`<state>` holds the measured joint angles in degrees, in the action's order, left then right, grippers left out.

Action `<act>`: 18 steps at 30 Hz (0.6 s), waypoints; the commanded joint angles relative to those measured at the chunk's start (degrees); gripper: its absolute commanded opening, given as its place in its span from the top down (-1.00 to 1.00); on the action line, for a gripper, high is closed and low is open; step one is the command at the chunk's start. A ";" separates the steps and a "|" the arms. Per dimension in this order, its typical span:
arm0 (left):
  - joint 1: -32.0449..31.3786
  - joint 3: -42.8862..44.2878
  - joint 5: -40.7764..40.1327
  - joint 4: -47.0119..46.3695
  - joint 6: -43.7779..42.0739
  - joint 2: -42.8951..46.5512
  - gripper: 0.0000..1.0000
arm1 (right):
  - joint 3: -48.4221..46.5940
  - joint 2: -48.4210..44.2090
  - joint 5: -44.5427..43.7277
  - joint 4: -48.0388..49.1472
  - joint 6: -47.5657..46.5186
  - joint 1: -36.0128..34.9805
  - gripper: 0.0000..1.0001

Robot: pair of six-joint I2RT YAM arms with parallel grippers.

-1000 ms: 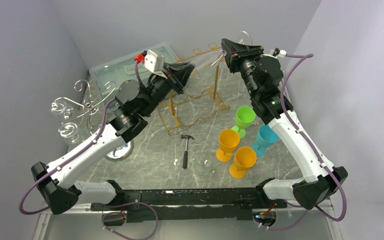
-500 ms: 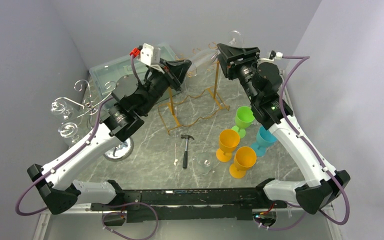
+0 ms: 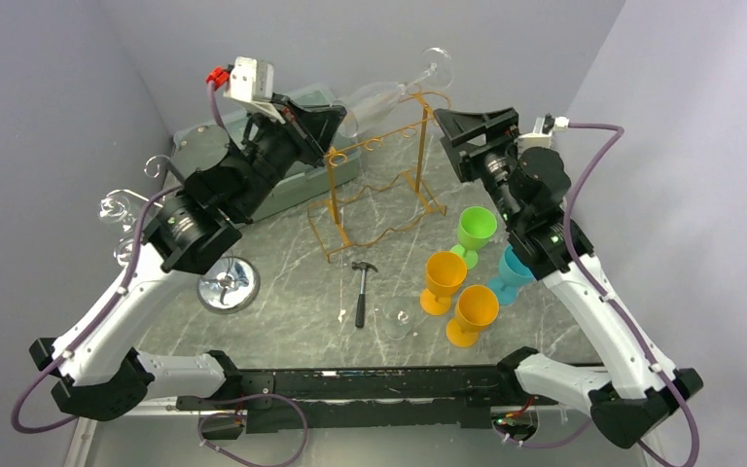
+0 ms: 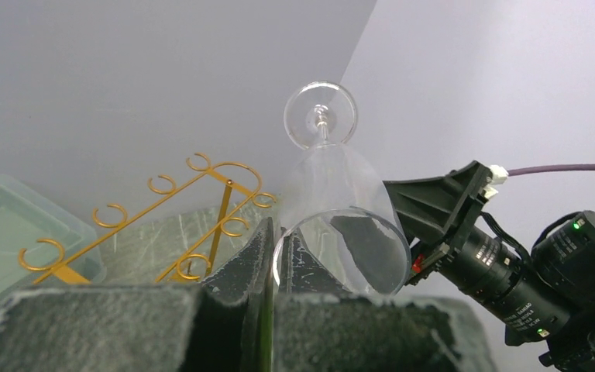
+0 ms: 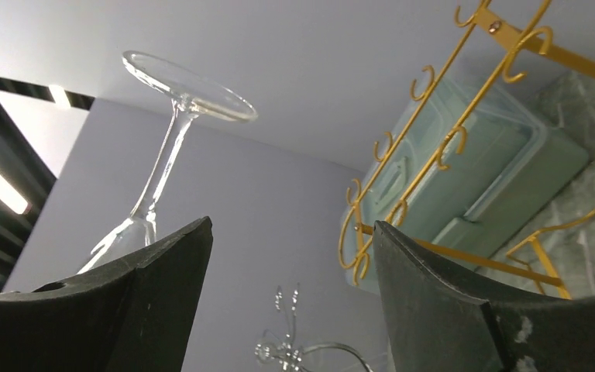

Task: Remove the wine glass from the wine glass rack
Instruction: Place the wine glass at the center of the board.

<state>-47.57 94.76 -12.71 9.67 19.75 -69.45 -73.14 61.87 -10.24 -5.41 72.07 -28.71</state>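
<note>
Above the rack [image 5: 581, 60], the wine glass [image 3: 379, 95] is being clamped at its rim by the left gripper [image 3: 336, 119] — a slip is being risked.

Left arm [image 3: 146, 282] stretched up and away from its base, wrist raised high. Left hand [image 3: 334, 119] at the far end, fingers [image 4: 248, 263] pinched together on the rim of the wine glass [image 4: 333, 201]. Right arm [image 3: 584, 282] also raised, elbow bent. Right hand [image 3: 452, 141] points toward the left hand, apart from it, fingers [image 5: 147, 287] spread wide
</note>
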 commanded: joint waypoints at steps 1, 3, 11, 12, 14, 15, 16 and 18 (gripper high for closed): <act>-0.21 7.54 -1.97 12.20 3.48 2.31 1.00 | 0.28 -4.79 -1.73 -4.25 -8.87 -0.21 -0.61; -0.16 11.81 -1.69 19.60 4.49 1.60 1.00 | 0.60 -6.64 -2.56 -6.07 -12.10 -0.20 -0.65; -0.24 30.26 1.43 47.75 8.21 -2.11 1.00 | -2.36 -9.30 -4.61 -15.43 -23.39 -0.20 -0.79; -0.17 31.19 1.91 50.33 8.61 -2.31 1.00 | -2.68 -9.36 -4.54 -16.28 -24.38 -0.16 -0.80; -0.24 32.81 2.53 55.82 9.30 -3.00 1.00 | -3.52 -9.37 -4.11 -17.70 -26.46 -0.20 -0.83; -0.23 33.70 2.98 58.26 9.65 -3.46 1.00 | -4.10 -8.95 -3.93 -18.69 -27.69 -0.21 -0.90; -0.23 34.40 3.48 60.44 9.95 -3.88 1.00 | -5.01 -8.70 -3.98 -19.87 -28.67 -0.21 -0.97; -0.23 35.75 4.56 64.45 10.42 -4.87 1.00 | -5.66 -8.36 -4.02 -21.67 -30.08 -0.16 -0.99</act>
<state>-47.57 127.81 -11.16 62.52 27.59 -71.81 -75.05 53.08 -13.50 -22.87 48.45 -28.71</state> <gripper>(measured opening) 0.031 0.982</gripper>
